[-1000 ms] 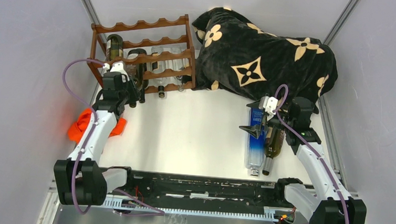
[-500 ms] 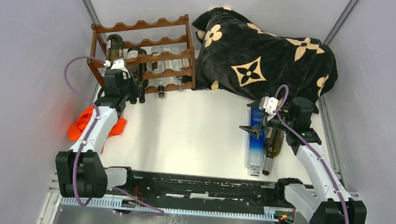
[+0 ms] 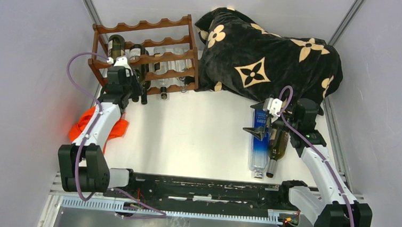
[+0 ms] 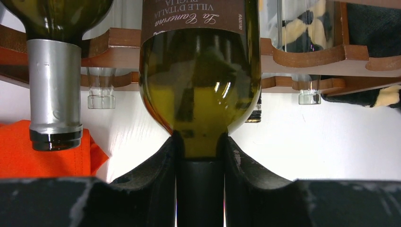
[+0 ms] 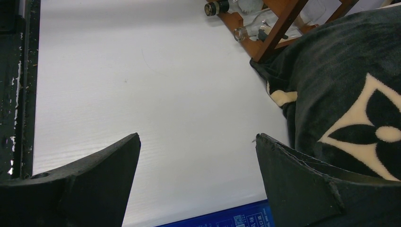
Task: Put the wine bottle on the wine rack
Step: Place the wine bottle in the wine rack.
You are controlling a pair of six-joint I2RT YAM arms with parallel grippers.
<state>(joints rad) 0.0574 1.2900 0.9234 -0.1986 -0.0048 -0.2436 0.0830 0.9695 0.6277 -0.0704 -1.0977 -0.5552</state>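
Note:
The wine bottle (image 4: 200, 85) is olive-green glass with a brown label, and it lies base-first in a scallop of the wine rack (image 4: 307, 59). My left gripper (image 4: 200, 142) is shut on its dark-capped neck just below the shoulder. From above, the left gripper (image 3: 128, 71) is up against the front of the dark reddish-brown wine rack (image 3: 165, 23), and the held wine bottle (image 3: 140, 55) is mostly hidden by the rails. My right gripper (image 3: 256, 118) hangs open and empty over the table on the right, and its wrist view shows the same right gripper (image 5: 197, 139) open.
A silver-capped green bottle (image 4: 54, 109) lies in the slot to the left, with clear bottles behind. A blue bottle (image 3: 259, 144) and a dark bottle (image 3: 278, 143) lie under the right arm. A black patterned blanket (image 3: 267, 54) is heaped at the back right. An orange cloth (image 3: 83, 126) lies at the left.
My left arm has moved forward toward the rack, pushing the held bottle further in. The right arm has not moved.

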